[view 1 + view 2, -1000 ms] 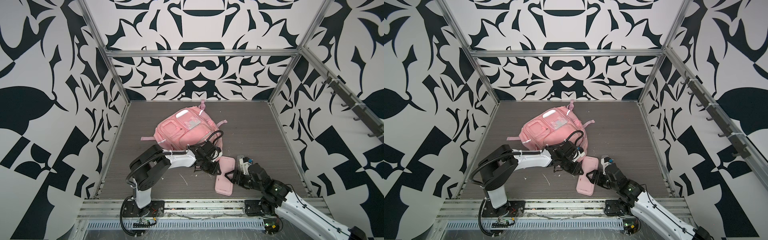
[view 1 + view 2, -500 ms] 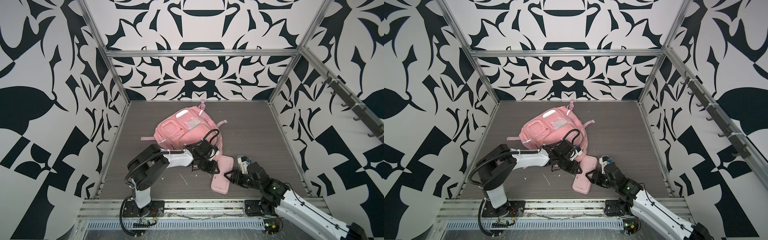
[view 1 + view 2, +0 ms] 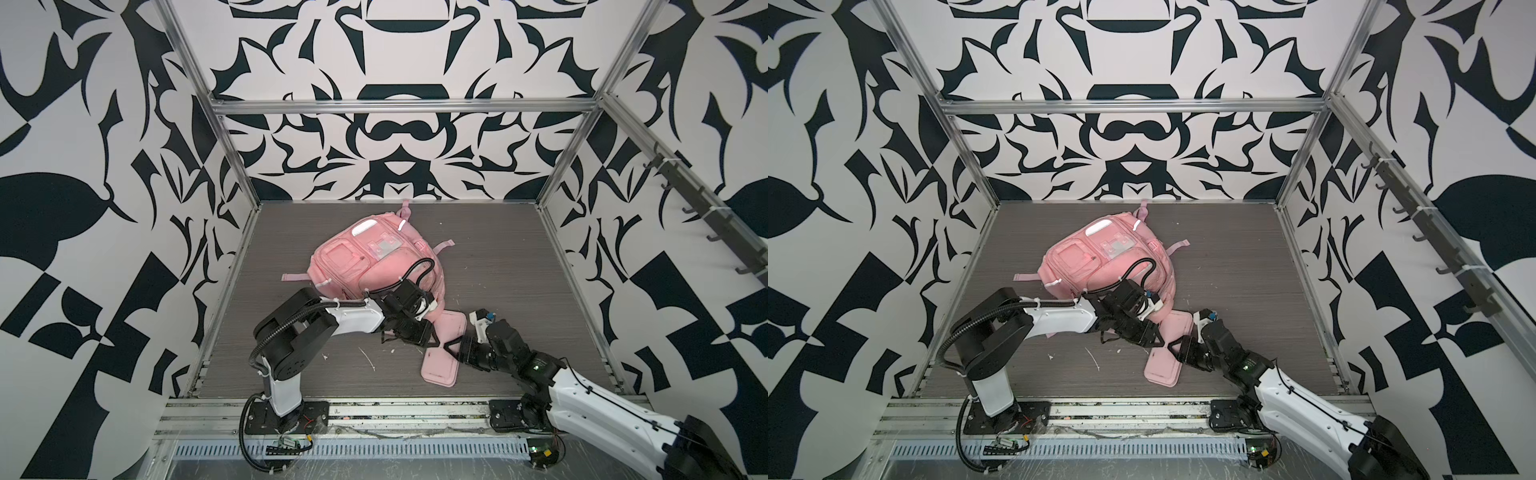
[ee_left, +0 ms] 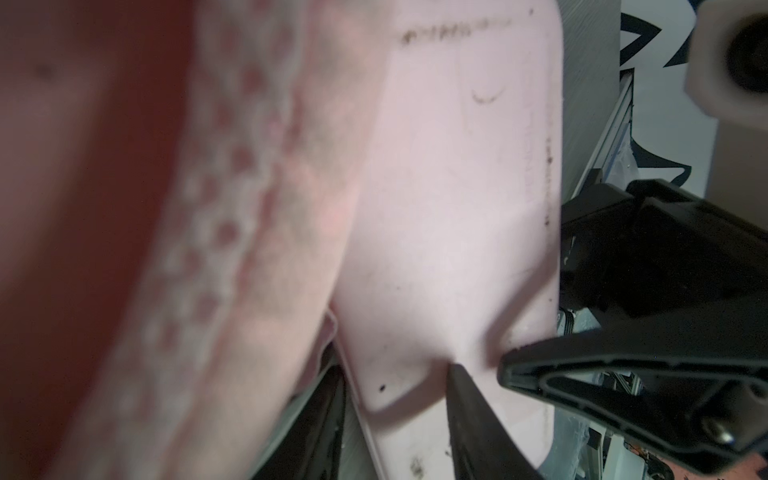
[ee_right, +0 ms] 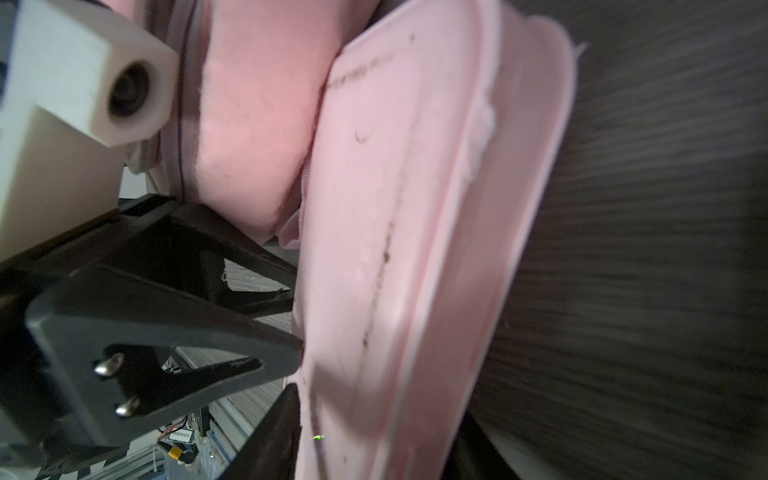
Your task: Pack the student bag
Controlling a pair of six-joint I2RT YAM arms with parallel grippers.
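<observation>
Backpack lies flat on the table, just beyond both grippers, its near end touching the pencil case.

Left gripper: jaws parted, tips at the middle of the case's left long edge, nothing clamped.

Right gripper: closing on the case's long edge from the opposite side. One finger dents the cover.

Judgement: the backpack is soft, limp and bulky, and light for its size. The fabric should sag and slide rather than lift stiffly. Best holds are a zip edge, the top loop on the far side, or the strap left of the left gripper.

Room: open table to the right of and beyond the right gripper. Front rail is close behind both wrists. Walls are well apart.
</observation>
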